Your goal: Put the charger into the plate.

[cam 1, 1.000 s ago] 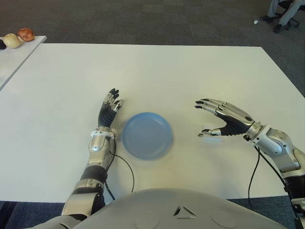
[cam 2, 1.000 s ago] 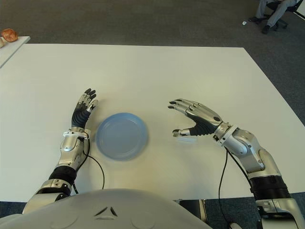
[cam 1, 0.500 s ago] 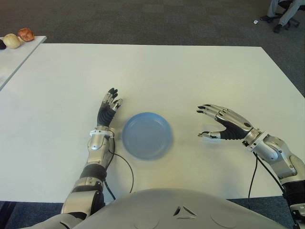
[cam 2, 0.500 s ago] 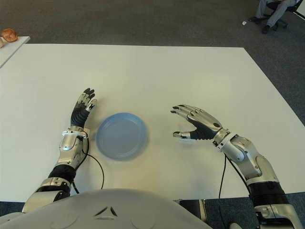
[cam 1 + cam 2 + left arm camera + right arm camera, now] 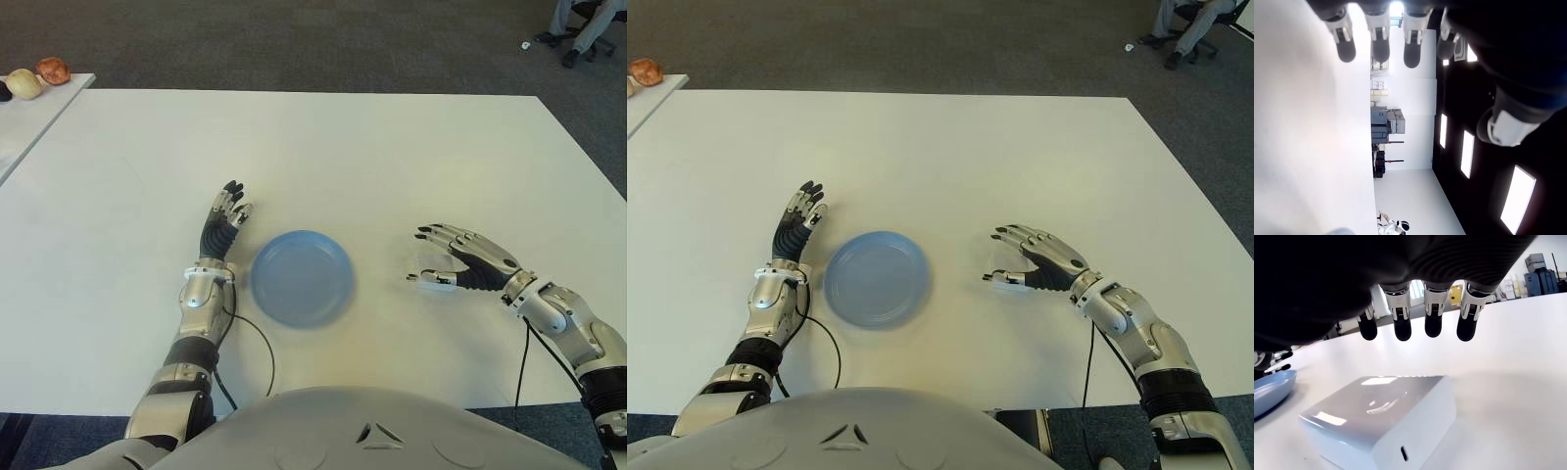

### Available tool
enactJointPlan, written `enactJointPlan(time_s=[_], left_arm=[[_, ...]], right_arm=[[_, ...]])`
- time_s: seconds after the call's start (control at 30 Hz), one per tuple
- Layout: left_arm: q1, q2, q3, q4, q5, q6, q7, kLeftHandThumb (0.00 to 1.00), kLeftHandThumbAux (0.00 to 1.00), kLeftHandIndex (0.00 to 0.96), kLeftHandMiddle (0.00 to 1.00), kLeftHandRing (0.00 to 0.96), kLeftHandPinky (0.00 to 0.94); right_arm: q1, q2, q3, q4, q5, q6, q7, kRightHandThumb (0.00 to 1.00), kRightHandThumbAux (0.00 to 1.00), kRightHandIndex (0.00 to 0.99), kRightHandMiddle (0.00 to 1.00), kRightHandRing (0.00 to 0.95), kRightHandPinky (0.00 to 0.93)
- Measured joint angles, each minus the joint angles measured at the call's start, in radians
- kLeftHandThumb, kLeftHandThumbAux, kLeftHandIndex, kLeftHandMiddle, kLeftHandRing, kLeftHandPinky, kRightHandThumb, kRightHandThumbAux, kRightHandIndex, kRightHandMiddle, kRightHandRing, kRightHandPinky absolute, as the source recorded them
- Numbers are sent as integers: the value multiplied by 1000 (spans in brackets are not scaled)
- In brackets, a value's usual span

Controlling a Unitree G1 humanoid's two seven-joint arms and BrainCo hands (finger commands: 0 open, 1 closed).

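The charger (image 5: pixel 1386 416), a small white block with a port in one end, lies on the white table (image 5: pixel 392 147) to the right of the plate. It is partly hidden under my right hand in the eye views. My right hand (image 5: pixel 423 258) is open above it, palm down. Its fingertips (image 5: pixel 1402 328) hang over the charger's far side without touching. The thumb tip shows by the charger's near left corner. The empty blue plate (image 5: pixel 302 277) sits in the middle near the front. My left hand (image 5: pixel 227 217) shows open just left of the plate, fingers straight.
A black cable (image 5: pixel 263 345) runs from my left forearm toward the table's front edge. A side table (image 5: pixel 20 117) at the far left carries round objects (image 5: pixel 53 70). A person's legs and a chair (image 5: pixel 586 24) are on the floor at the far right.
My right hand has come down and drawn back toward me, settling low over the charger with its fingers still spread. The charger, plate and left hand have not moved.
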Motion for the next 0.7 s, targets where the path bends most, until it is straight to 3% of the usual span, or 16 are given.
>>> enactJointPlan(time_s=[0.7], left_arm=[[2,7,2,1,-11,-4,-30,0,557,63,109,91,92]], right_arm=[[-96,-17,84,207,-41,-27,-89,220,142,0,0,0,0]])
